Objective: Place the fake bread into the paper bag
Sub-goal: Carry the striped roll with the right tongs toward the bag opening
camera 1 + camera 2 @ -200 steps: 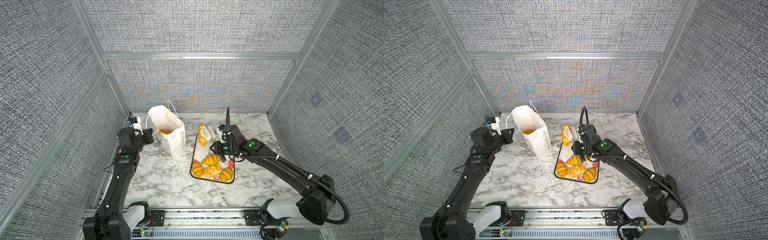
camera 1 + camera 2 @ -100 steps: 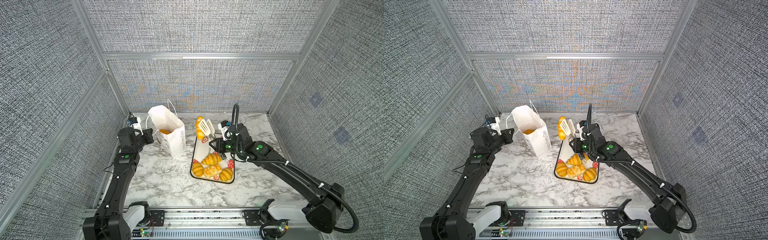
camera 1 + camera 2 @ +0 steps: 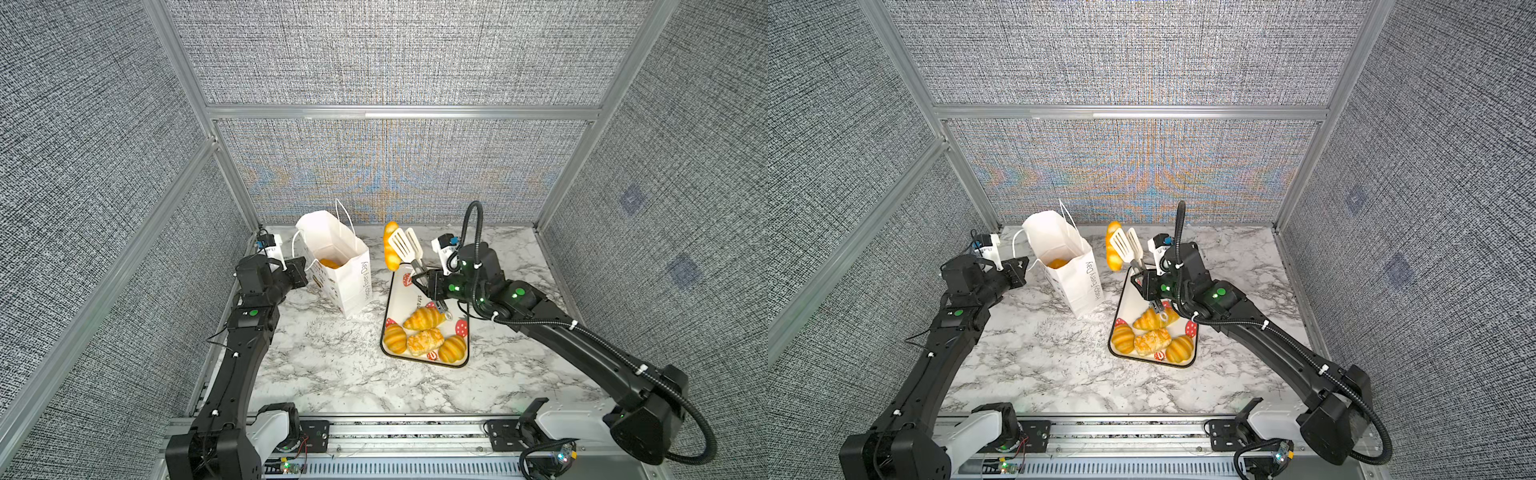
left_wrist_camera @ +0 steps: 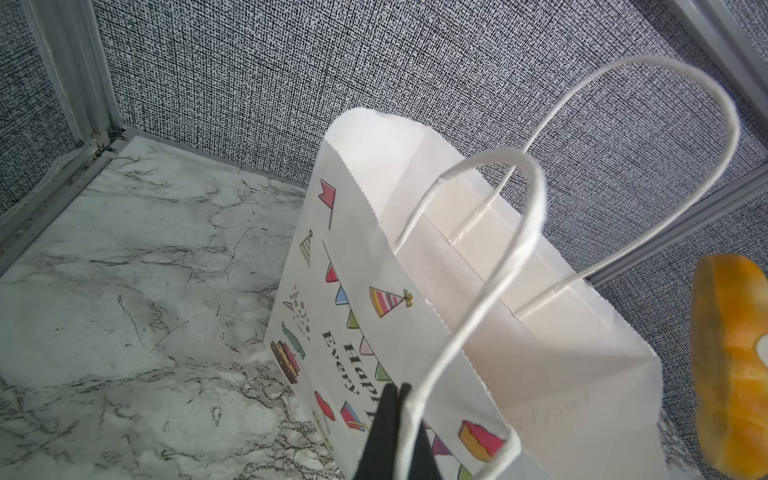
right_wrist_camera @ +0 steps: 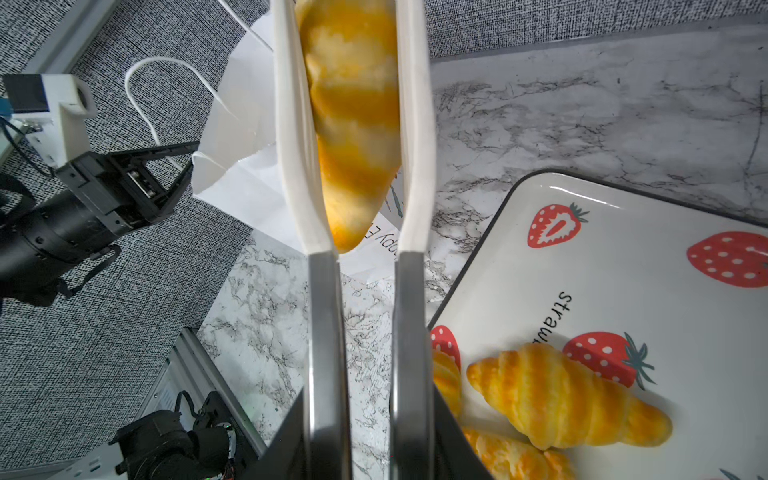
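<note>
The white paper bag (image 3: pixel 345 266) (image 3: pixel 1071 270) stands open at the back left, with one piece of fake bread (image 3: pixel 330 263) inside. My left gripper (image 3: pixel 301 270) (image 4: pixel 392 399) is shut on the bag's near cord handle. My right gripper (image 3: pixel 428 286) (image 5: pixel 370 399) is shut on the white slotted tongs (image 3: pixel 405 245) (image 5: pixel 409 166). The tongs pinch a long braided loaf (image 3: pixel 389 249) (image 3: pixel 1112 249) (image 5: pixel 353 124) in the air, right of the bag's mouth. Several more pieces, among them a croissant (image 3: pixel 423 318) (image 5: pixel 569 403), lie on the strawberry tray (image 3: pixel 415 286).
Grey fabric walls with aluminium posts close in the marble table (image 3: pixel 332 365) on three sides. A metal rail (image 3: pixel 395 432) with both arm bases runs along the front edge. The tray (image 3: pixel 1133 299) lies right of the bag, under my right wrist.
My right arm has lifted the tongs and the long loaf up off the tray's far end and a little left, toward the bag. The left arm and the bag have not moved.
</note>
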Robot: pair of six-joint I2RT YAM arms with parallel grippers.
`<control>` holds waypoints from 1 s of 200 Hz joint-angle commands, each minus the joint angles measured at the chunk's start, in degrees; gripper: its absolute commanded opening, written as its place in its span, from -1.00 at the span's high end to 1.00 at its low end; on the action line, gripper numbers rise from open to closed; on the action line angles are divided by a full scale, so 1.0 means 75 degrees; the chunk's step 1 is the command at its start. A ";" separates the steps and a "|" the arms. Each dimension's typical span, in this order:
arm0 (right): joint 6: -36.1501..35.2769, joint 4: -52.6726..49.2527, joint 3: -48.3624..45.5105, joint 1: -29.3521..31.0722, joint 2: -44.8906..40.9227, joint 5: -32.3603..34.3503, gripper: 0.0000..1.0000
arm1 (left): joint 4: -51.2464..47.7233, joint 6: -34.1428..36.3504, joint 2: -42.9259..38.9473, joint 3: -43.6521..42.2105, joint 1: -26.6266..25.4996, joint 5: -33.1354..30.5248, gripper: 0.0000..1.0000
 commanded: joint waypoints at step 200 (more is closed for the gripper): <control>-0.0577 0.0785 0.2515 0.1127 0.2005 -0.0530 0.33 | 0.0082 0.0015 0.0020 0.0006 0.0004 0.0064 1.00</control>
